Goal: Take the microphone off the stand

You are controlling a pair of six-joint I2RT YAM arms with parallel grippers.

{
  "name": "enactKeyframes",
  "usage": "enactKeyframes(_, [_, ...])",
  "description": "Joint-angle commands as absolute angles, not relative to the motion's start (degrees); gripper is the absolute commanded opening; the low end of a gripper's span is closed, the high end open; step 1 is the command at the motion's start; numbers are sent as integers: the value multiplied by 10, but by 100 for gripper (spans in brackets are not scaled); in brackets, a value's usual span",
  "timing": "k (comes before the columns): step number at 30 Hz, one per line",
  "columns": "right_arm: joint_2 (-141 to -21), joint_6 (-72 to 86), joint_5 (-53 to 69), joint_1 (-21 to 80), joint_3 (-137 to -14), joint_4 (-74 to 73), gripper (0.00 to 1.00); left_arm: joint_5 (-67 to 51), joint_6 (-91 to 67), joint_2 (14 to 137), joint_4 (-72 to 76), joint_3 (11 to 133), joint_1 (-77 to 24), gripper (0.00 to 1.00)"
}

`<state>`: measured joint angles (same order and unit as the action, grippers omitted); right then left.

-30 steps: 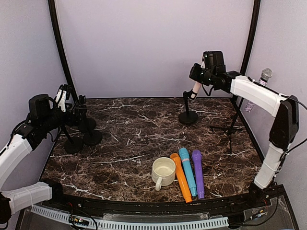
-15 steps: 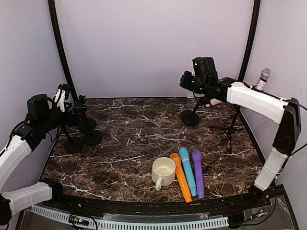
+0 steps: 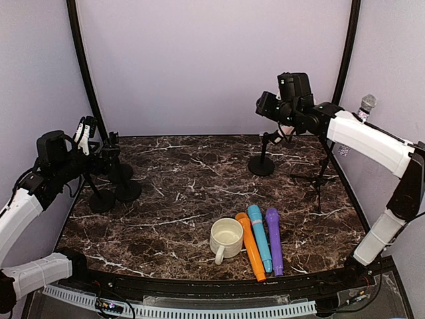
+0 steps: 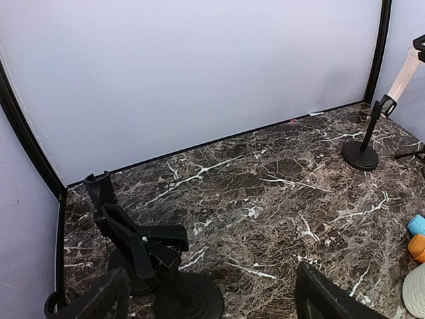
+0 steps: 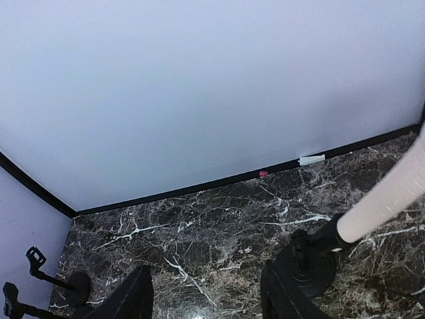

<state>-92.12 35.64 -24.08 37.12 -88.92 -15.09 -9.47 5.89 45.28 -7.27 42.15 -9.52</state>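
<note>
The pale pink microphone point(image 5: 385, 199) sits in the clip of a black round-base stand point(image 3: 261, 163) at the back right, leaning up and to the right. The left wrist view shows the microphone point(image 4: 402, 72) clamped above the stand point(image 4: 360, 154). My right gripper point(image 3: 265, 107) hovers by its upper end. In its own view the right gripper point(image 5: 207, 296) is open with nothing between the fingers, and the microphone lies to their right. My left gripper point(image 4: 212, 302) is open at the far left, and in the top view the left gripper point(image 3: 91, 141) is beside empty stands.
Three empty black stands point(image 3: 123, 189) cluster at the left. A cream mug point(image 3: 226, 238) and orange point(image 3: 250, 247), blue point(image 3: 260, 236) and purple point(image 3: 273, 240) microphones lie at the front. A glittery microphone point(image 3: 367, 104) stands on a tripod point(image 3: 319, 177) by the right wall.
My right gripper, shut on the pink microphone a second ago, tugged it and the stand rightward, then opened and let go. The stand is back upright. The left arm has not moved.
</note>
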Motion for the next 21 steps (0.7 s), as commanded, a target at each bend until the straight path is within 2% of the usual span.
enactKeyframes(1, [-896,365,-240,347,-878,-182,66,-102,60,444,-53,412,-97,88])
enactKeyframes(6, [-860,367,-226,309,-869,-221,87,-103,59,443,-53,413,-98,88])
enactKeyframes(10, [-840,364,-220,258,-886,-286,95,-103,58,445,-53,413,-98,88])
enactKeyframes(21, [-915,313,-103,127,-1001,-362,99,-102,58,444,-54,414,-98,88])
